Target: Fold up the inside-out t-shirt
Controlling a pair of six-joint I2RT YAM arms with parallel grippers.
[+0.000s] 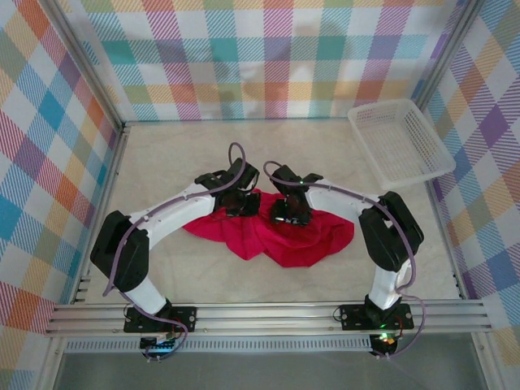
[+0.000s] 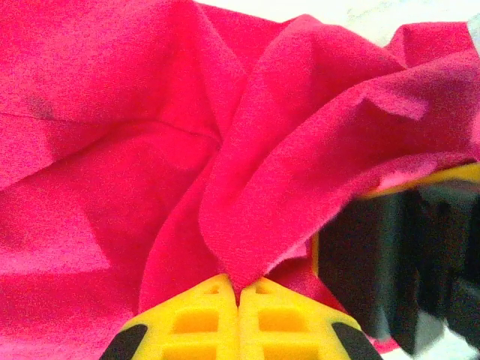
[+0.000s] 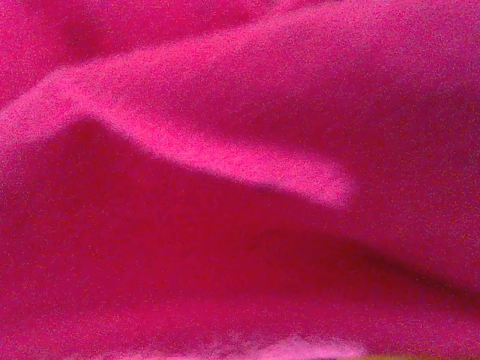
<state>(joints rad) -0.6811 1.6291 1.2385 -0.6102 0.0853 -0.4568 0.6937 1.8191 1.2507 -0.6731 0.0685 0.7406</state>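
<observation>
We count one inside-out t-shirt, one white mesh basket and two grippers. The shirt lies crumpled in the middle of the table, with bare surface to the left, right and behind. The basket sits well apart in the far right corner. From above, the left gripper is raised over the table and the right gripper is down at the cloth, close together. The left wrist view adds the grip — yellow fingers pressed together, pinching a fold of shirt. Whether the right gripper is spread we cannot tell — its wrist view gives red cloth up close.
</observation>
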